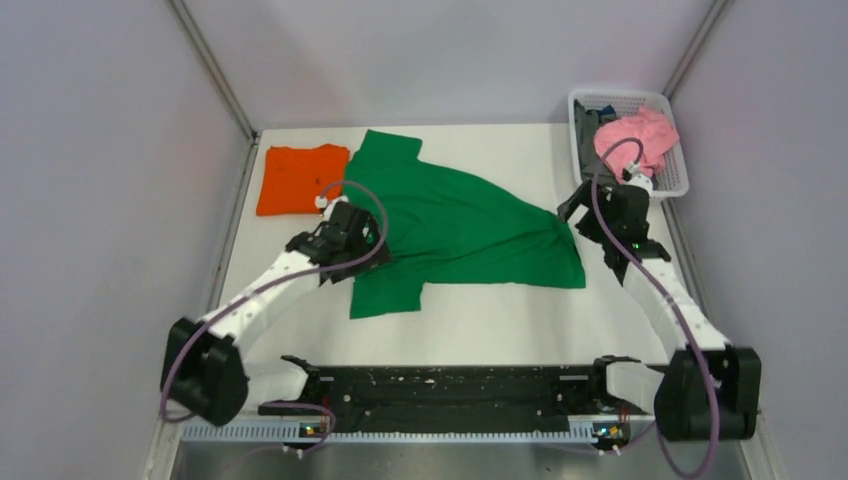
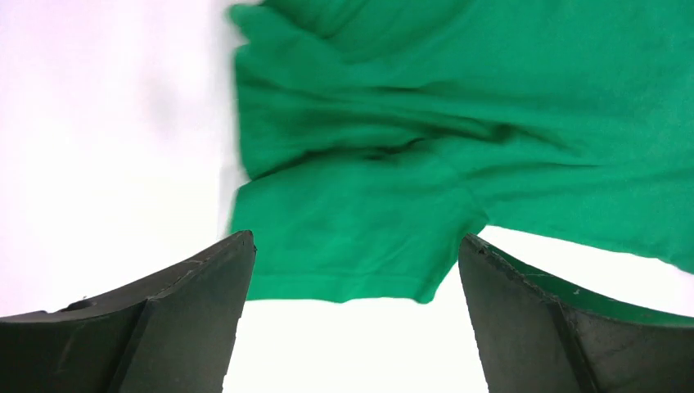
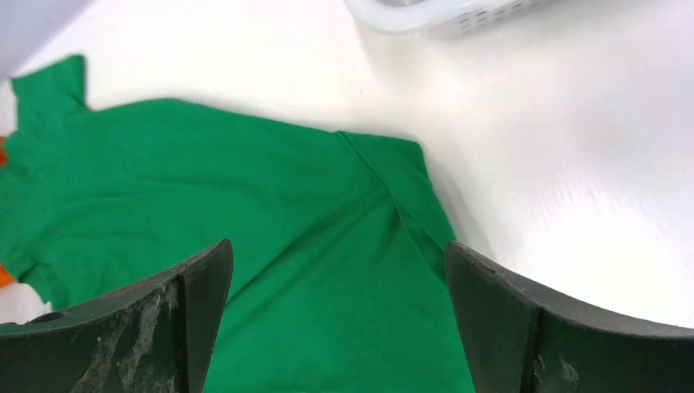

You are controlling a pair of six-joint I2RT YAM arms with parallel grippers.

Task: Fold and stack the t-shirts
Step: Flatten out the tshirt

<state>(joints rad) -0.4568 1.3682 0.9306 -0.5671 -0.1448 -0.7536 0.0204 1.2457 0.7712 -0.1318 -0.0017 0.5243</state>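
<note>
- Your left gripper (image 2: 352, 246) is nearest: jaws spread wide, nothing between them, hanging over the near sleeve of the green shirt (image 2: 458, 123).
- Your right gripper (image 3: 335, 254) is just as wide and empty, poised above the shirt's hem end, where the cloth bunches into a ridge.
- The step in hand looks like flattening this shirt before the first fold. It lies across the middle of the table (image 1: 480, 320), sleeves to the left, hem to the right, creased through the body.
- To do it well, pinch one layer only at the bunched hem corner with the right, and take the shoulder by the sleeve with the left. Draw the two apart low over the surface until the creases go.
- Come down squarely; soft cloth will slide away from a slanting finger.
- Don't drag leftward. The orange shirt (image 1: 298, 178) sits folded in a neat square at the far left corner, just beside the green shirt's far sleeve, and a tug could disturb it.
- The tabletop is white, smooth and glossy, so cloth should glide rather than catch.
- At the far right stands a white basket (image 1: 668, 190) holding a pink cloth (image 1: 637, 138) and something darker. It is close to your right arm, so keep the elbow in.
- Plain grey walls close in the left, right and back.
</note>
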